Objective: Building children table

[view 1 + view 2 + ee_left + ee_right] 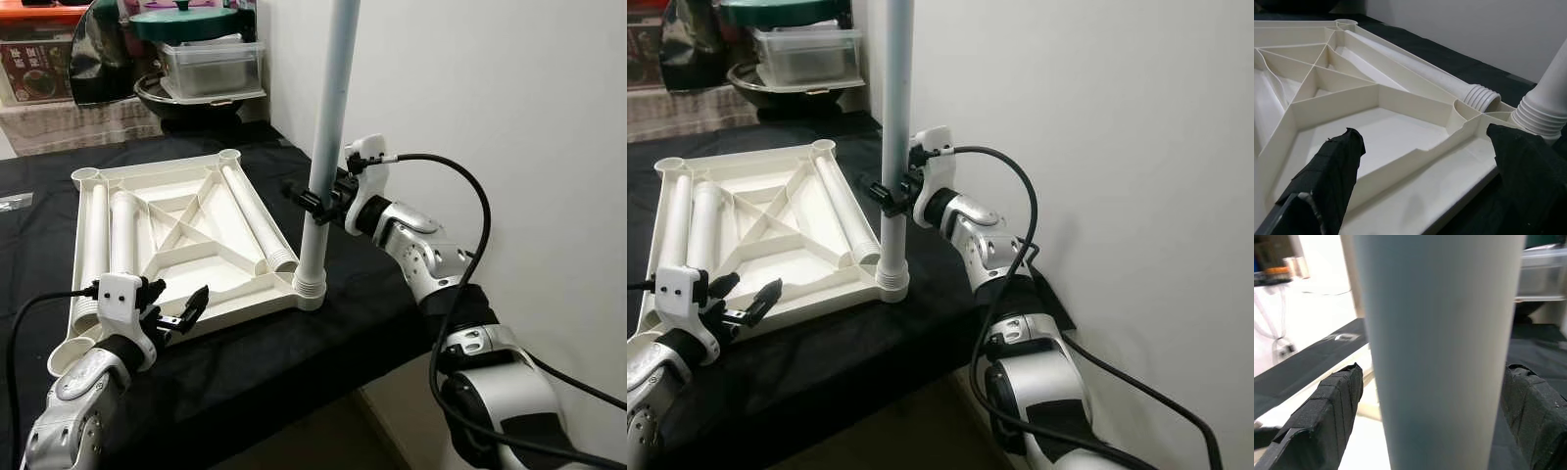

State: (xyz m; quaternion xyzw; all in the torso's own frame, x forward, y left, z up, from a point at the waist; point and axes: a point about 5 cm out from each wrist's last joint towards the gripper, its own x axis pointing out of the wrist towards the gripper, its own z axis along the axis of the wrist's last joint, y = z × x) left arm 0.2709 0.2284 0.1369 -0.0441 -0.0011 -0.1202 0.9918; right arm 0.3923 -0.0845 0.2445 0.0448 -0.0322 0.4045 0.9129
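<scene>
Black cloth bears ribbed tabletop [186,235]; right claw [318,201] stands open around smooth leg [328,147], left claw [181,311] wide.

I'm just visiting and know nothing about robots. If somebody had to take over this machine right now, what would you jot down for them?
Right gripper: open around the upright leg, partway up.
Left gripper: open, hovering at the near edge of the upside-down tabletop, holding nothing.
Things: the tabletop lies on a black-covered table. The upright leg stands in the near right corner socket. Three loose legs lie inside the tabletop's frame.
Done: one leg is standing in its socket; whether it is fully tight cannot be told.
Left: likely finish seating this leg, then fit the other three legs into the remaining corners.
</scene>
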